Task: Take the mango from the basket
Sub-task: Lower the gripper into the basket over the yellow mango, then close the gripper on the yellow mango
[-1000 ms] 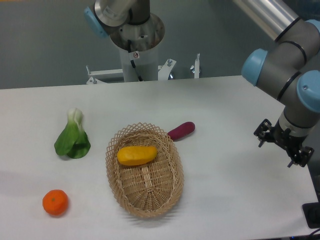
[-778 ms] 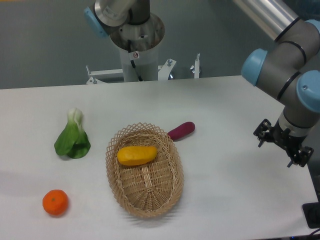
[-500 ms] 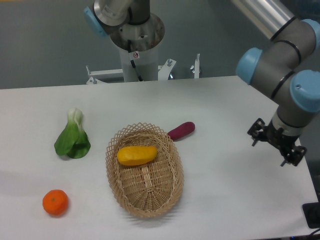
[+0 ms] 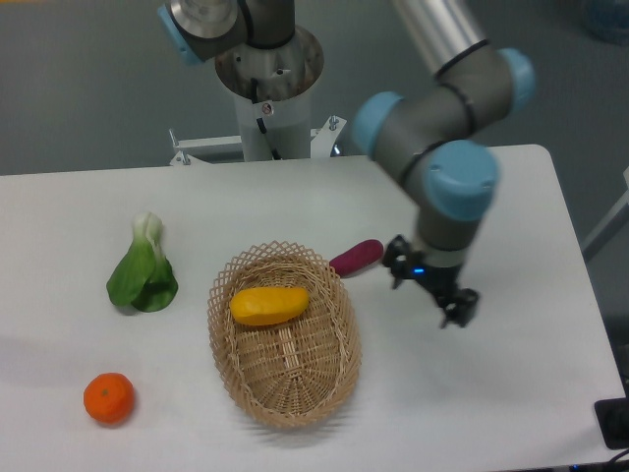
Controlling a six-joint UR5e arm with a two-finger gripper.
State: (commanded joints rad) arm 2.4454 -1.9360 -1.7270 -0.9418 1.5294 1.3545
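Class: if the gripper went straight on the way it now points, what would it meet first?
The gripper points down, so it would probably first meet the bare white table right of the basket, though depth is unclear.

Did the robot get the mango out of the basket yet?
Not yet. The smooth yellow-orange mango lies inside the tan woven wicker basket, untouched. The gripper is empty, hanging above the white table to the right of the basket, near the dark magenta tuber. Left to do: reach over the mango, lower, grip it and lift it out.
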